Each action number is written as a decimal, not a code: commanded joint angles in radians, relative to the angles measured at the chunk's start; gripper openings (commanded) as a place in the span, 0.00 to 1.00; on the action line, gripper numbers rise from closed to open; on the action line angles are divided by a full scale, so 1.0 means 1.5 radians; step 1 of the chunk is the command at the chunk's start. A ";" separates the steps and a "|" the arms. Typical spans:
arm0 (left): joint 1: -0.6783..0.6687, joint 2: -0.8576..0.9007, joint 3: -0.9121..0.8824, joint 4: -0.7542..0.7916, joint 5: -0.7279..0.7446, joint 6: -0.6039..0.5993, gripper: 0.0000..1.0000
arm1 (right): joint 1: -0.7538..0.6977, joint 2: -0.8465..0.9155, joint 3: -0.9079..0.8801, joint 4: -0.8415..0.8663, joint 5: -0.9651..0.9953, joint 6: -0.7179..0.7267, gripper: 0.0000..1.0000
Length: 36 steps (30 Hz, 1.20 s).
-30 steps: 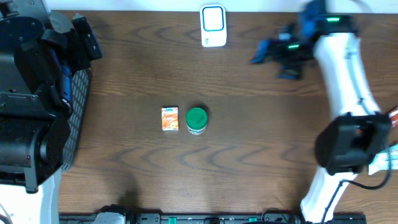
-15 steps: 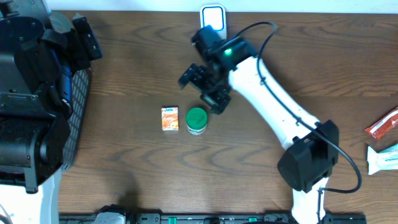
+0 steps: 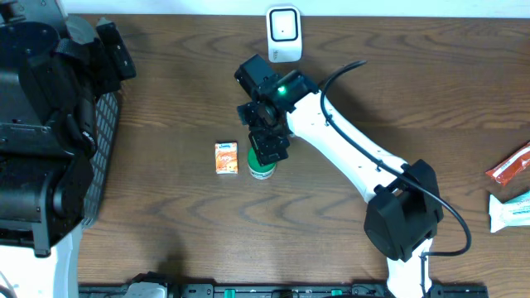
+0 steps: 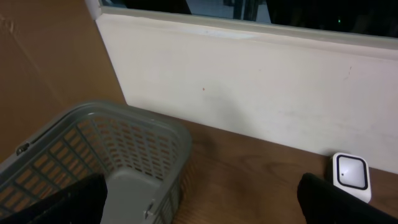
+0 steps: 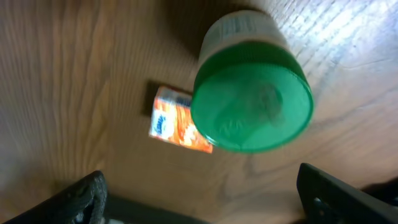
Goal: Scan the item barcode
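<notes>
**Right hand spread above the green-lidded jar at mid-bench**

*Overhead view.* The right hand [image 3: 269,149] hangs directly over the upright green-lidded jar [image 3: 262,171], and part of the lid shows just past its fingertips. An orange box [image 3: 225,157] lies flat just beside the jar, a narrow gap between them. The scanner [image 3: 283,31] stands behind the hand, well apart, at the far edge of the bench [image 3: 166,223]. Bare wood surrounds the hand on every other side. A grey basket [image 3: 103,132] by the left arm [image 3: 41,124], a red packet [image 3: 507,165] and a pale packet [image 3: 509,211] lie far off at opposite bench edges.

*Right wrist view.* The fingers [image 5: 81,199] stand wide apart and grip nothing. The jar [image 5: 252,99] sits below and between them, touching neither. The lid's rim overlaps the box [image 5: 174,124] in view.

*Left wrist view.* The left hand [image 4: 200,186] is spread wide and empty. The basket rim [image 4: 124,118] lies just ahead of one finger. The scanner [image 4: 350,174] lies ahead of the other, against a white wall [image 4: 249,81], with open bench between.
</notes>
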 commanded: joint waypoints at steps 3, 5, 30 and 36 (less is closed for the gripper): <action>0.003 -0.003 -0.002 -0.001 -0.002 -0.006 0.98 | 0.016 -0.003 -0.071 0.047 -0.002 0.068 0.93; 0.003 -0.003 -0.002 0.000 -0.002 -0.006 0.98 | 0.016 -0.003 -0.089 0.064 -0.005 0.068 0.93; 0.003 -0.003 -0.002 0.000 -0.002 -0.006 0.98 | -0.001 -0.002 -0.114 0.141 -0.019 -0.047 0.83; 0.003 -0.003 -0.002 -0.001 -0.002 -0.006 0.98 | -0.013 -0.002 -0.058 0.119 -0.023 -0.101 0.85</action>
